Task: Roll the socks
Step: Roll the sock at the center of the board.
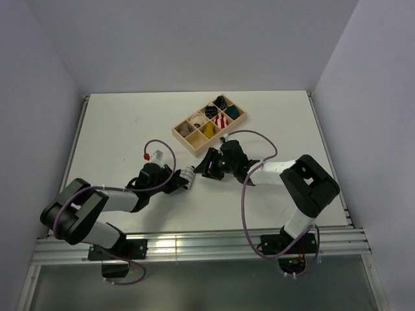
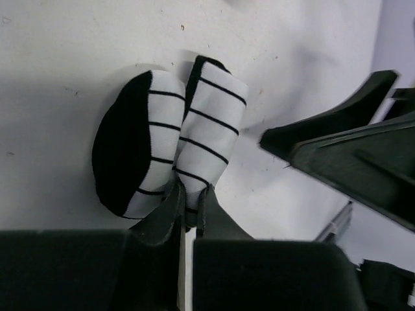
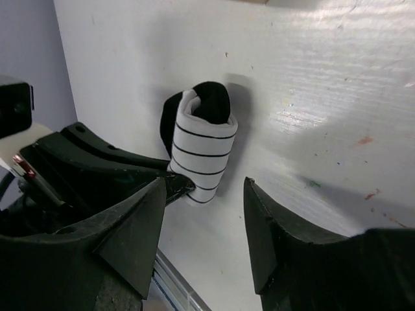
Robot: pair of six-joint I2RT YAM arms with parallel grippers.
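The white sock with thin black stripes (image 1: 189, 174) lies folded into a short roll on the white table (image 1: 130, 123), its black toe at one side (image 2: 117, 155). My left gripper (image 1: 182, 179) is shut on the roll's near end (image 2: 190, 197). In the right wrist view the roll (image 3: 202, 146) stands just beyond my open right gripper (image 3: 206, 186), apart from it, with the left fingers (image 3: 130, 162) pinching it from the left. My right gripper (image 1: 207, 164) is empty. A mustard-yellow bundle (image 1: 209, 129) sits in a tray compartment.
A wooden compartment tray (image 1: 176, 131) stands behind the grippers, holding several rolled bundles, among them a red-and-white one (image 1: 220, 120) and a teal one (image 1: 232, 113). The right gripper's fingers (image 2: 337, 146) show close to the sock. The table's front rail (image 1: 194, 243) runs near.
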